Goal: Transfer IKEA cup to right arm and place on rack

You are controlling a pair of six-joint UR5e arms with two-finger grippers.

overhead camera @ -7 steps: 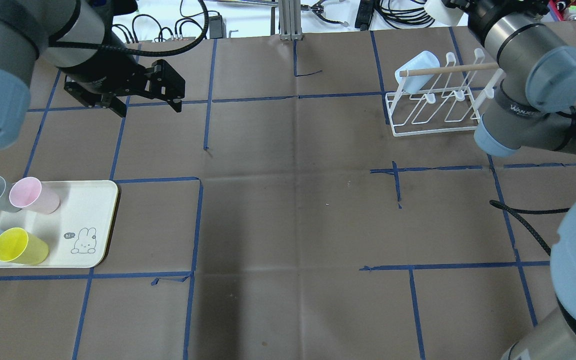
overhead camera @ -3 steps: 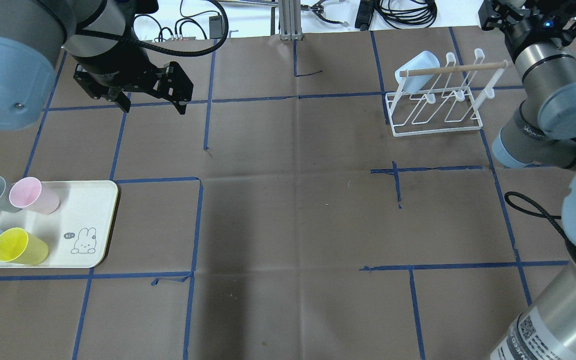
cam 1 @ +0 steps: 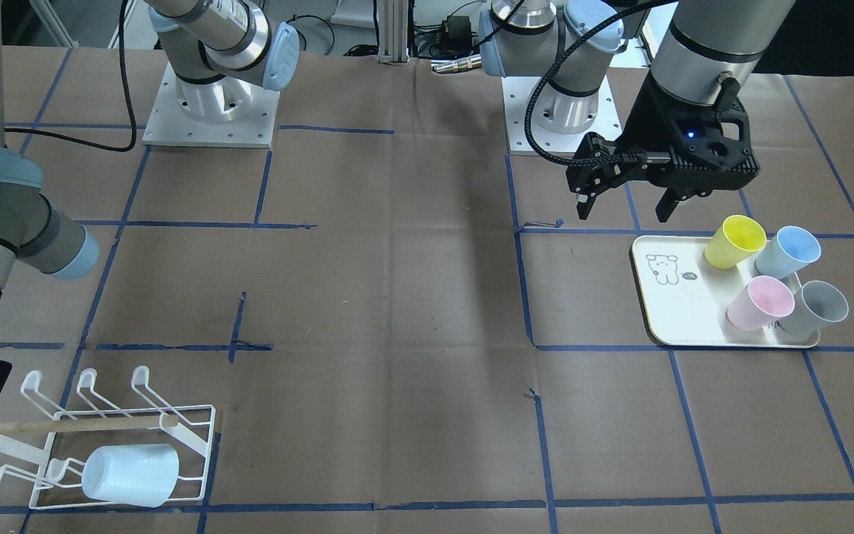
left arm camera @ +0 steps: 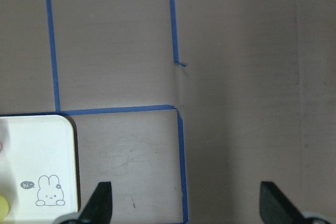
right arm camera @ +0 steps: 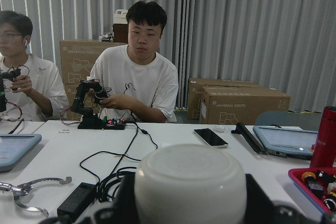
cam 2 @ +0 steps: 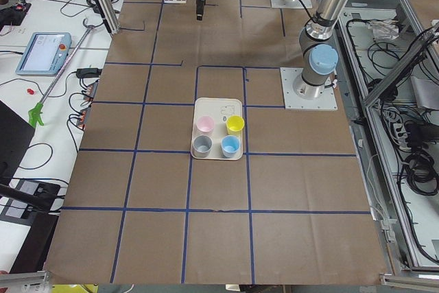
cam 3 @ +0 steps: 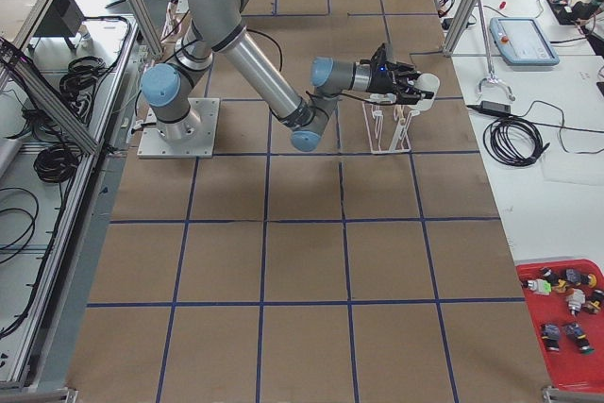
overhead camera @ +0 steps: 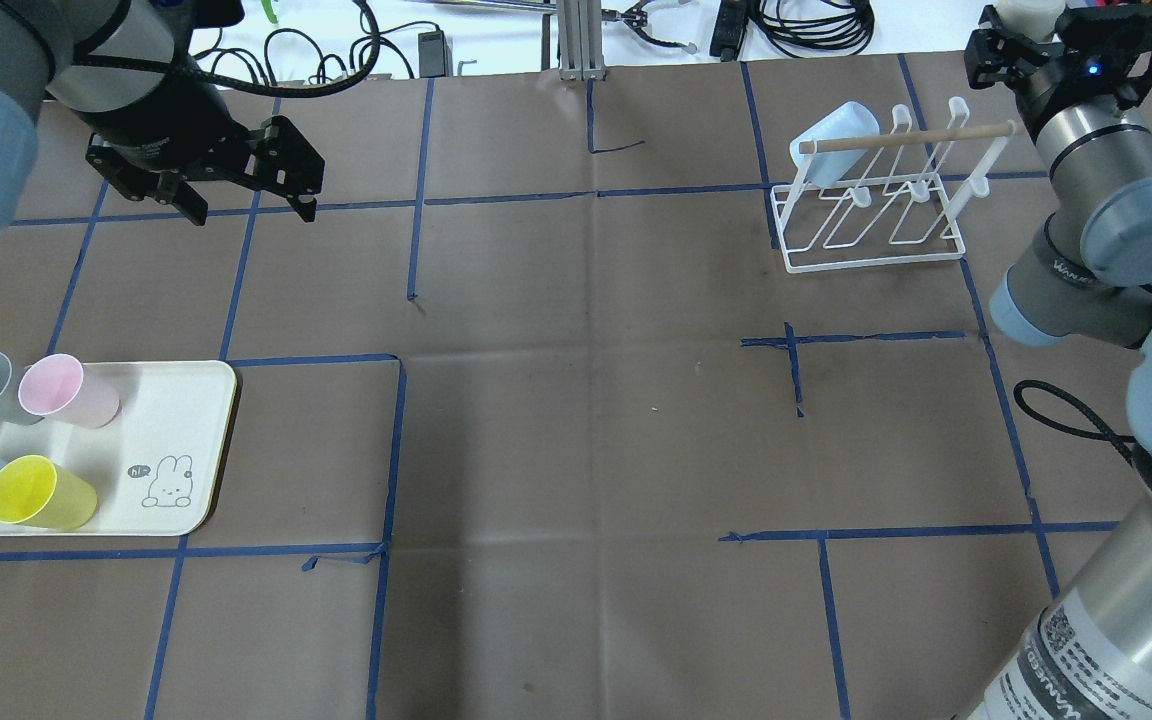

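1 cream cup [right arm camera: 190, 182] is the piece in play. I judge it light, stiff plastic with a smooth, rather slippery wall. A squeeze across the middle of the wall should hold it without crushing and leave the mouth free for a prong. It looks plain, matte and off-white with rounded shoulders, and it fills the low middle of the right wrist view.

From the left: the left tool [overhead camera: 251, 208] hangs over bare worktop [overhead camera: 576, 400], fingers spread wide with nothing between them. The tray [overhead camera: 186, 400] with 4 coloured cups [overhead camera: 36, 492] lies near it, on the robot's side. The rack [overhead camera: 876, 261] stands low and to the left of the right tool [overhead camera: 1028, 35], near but apart. 1 pale blue cup [overhead camera: 831, 140] hangs at the rack end farthest from that tool. The right tool is closed on the cream cup, held in the air by the worktop's far edge.
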